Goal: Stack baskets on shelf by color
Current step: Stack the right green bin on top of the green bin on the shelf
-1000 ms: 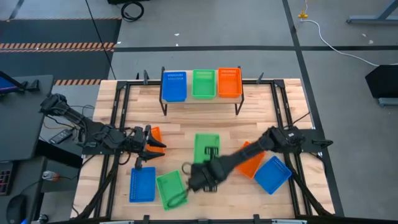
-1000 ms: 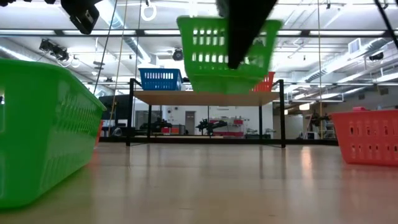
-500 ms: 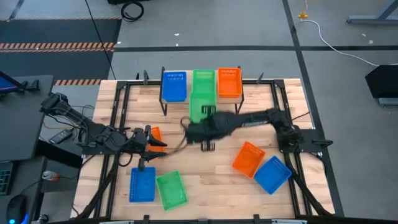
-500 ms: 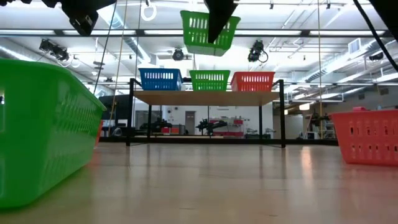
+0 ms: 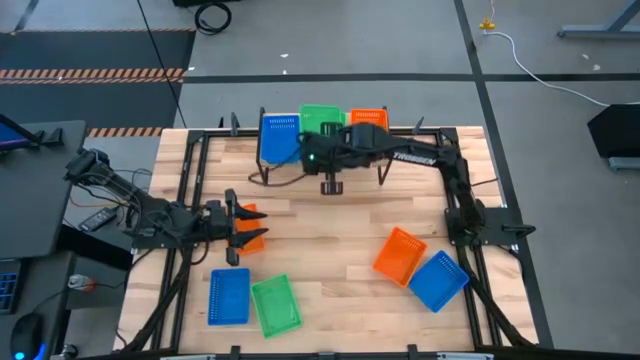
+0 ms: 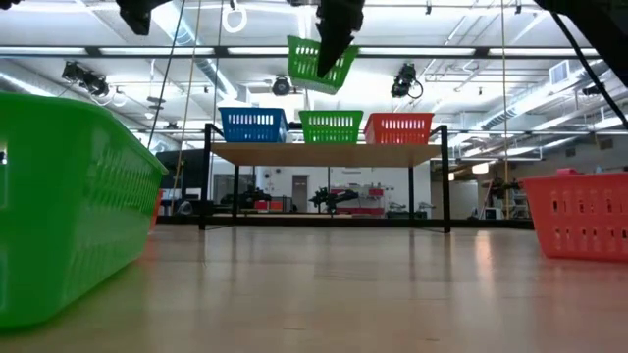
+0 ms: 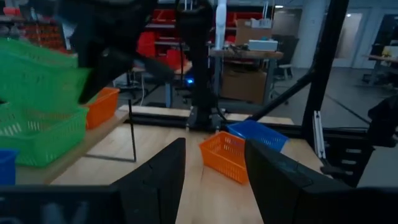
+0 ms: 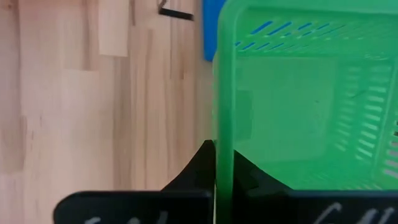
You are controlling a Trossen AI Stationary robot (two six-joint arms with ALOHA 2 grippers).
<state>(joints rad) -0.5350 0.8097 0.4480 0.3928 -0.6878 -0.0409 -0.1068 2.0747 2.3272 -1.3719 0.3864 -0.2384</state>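
Low view, green basket [image 6: 321, 67] tilted, pinched by right gripper [image 6: 332, 44], above shelf [image 6: 327, 154]

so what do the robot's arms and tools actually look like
Both arms are dark, near-black jointed links. The right arm carries white lettering along its forearm. The left arm has thin black cables trailing beside it. The left tool ends in two flat, dark, angular fingers.
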